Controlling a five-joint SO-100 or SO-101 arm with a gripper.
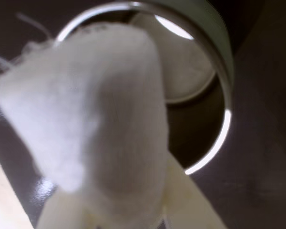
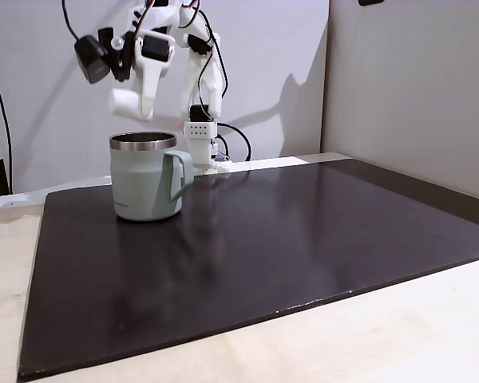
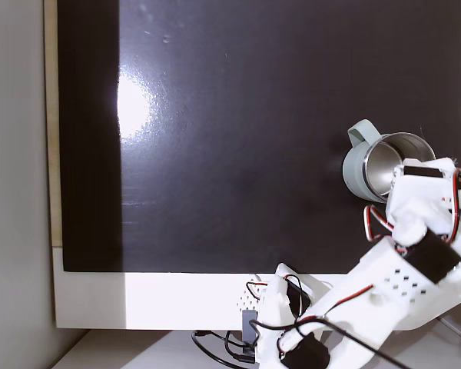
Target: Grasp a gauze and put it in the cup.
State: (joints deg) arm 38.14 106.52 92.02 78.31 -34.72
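In the wrist view, the gauze roll (image 1: 93, 109) fills the near part of the picture, held between the cream fingers (image 1: 190, 200) of the gripper (image 1: 119, 210), which is closed on it. The long axis of the roll runs from the fingers up and away, toward the steel rim of the green mug (image 1: 219, 62). Part of the roll lies over the opening, but its frayed left end hangs outside the rim.

In a fixed view from the side, the gauze (image 2: 125, 102) hangs above the mug (image 2: 146, 179), apart from it and toward its left edge, pointing sideways.

In a fixed view from above, the arm (image 3: 415, 231) covers part of the mug (image 3: 369, 161).

I judge that a release here could let the roll strike the rim and fall onto the black mat (image 2: 263, 247).
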